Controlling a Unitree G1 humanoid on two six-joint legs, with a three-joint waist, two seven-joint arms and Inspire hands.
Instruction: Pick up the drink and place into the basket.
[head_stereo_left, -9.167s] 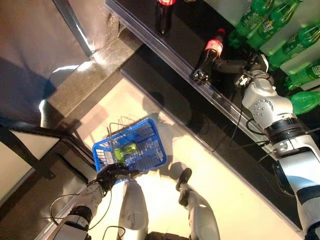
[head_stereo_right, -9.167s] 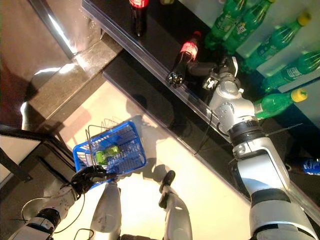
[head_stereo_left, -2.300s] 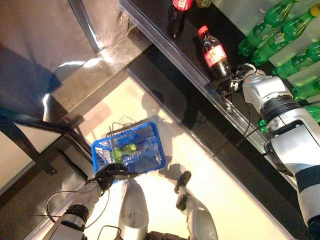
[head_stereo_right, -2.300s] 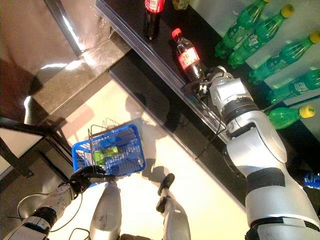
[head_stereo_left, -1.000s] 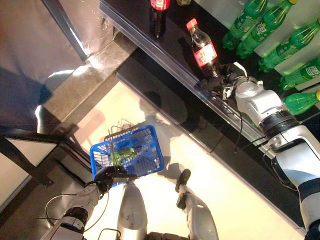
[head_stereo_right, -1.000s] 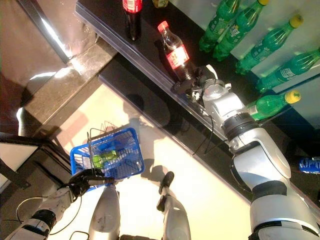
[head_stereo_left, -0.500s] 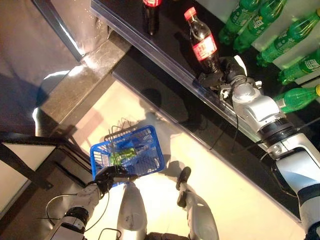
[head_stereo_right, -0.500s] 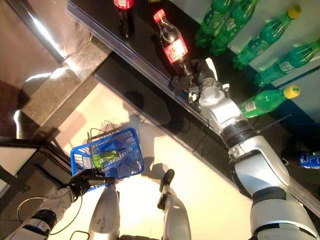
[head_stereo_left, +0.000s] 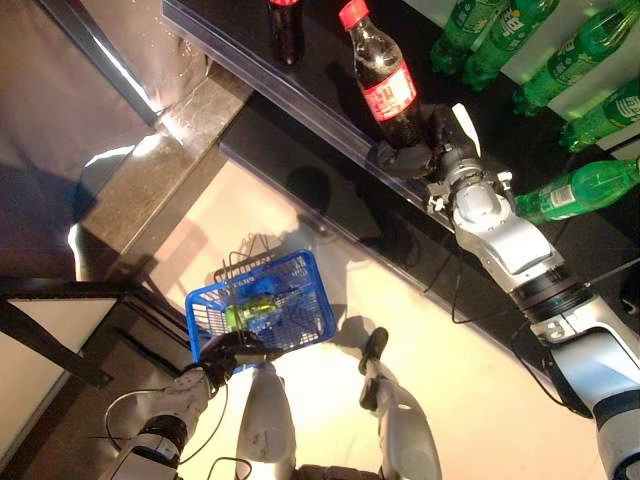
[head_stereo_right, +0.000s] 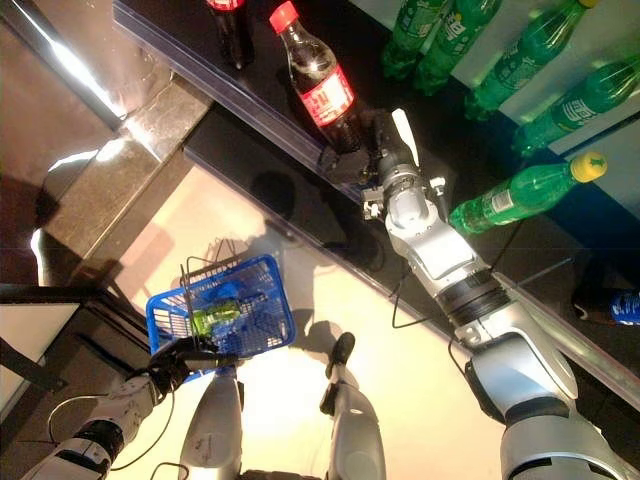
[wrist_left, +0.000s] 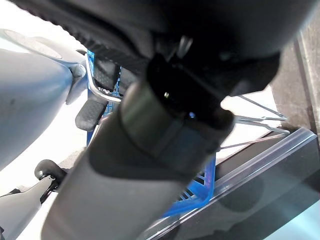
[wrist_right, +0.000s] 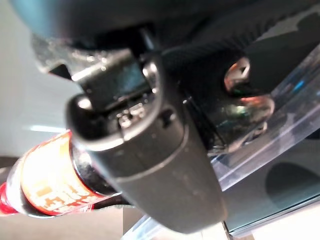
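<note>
One cola bottle (head_stereo_left: 385, 90), red-capped, is gripped near its base by the right hand (head_stereo_left: 425, 150), fingers curled round it, at the shelf's front edge (head_stereo_left: 300, 100). Since earlier it has tilted upright; its long axis now points cap-away from the edge. The left hand (head_stereo_left: 225, 352) still clasps the blue basket's (head_stereo_left: 300, 325) handle.

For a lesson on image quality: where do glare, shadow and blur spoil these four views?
Left eye view: glare streaks the grey stone ledge; the blue wire basket casts a shadow on the cream floor. Right wrist view: the right hand is a blurred dark bulk over the red-labelled cola bottle. Left wrist view: the left hand is out of focus.
</note>
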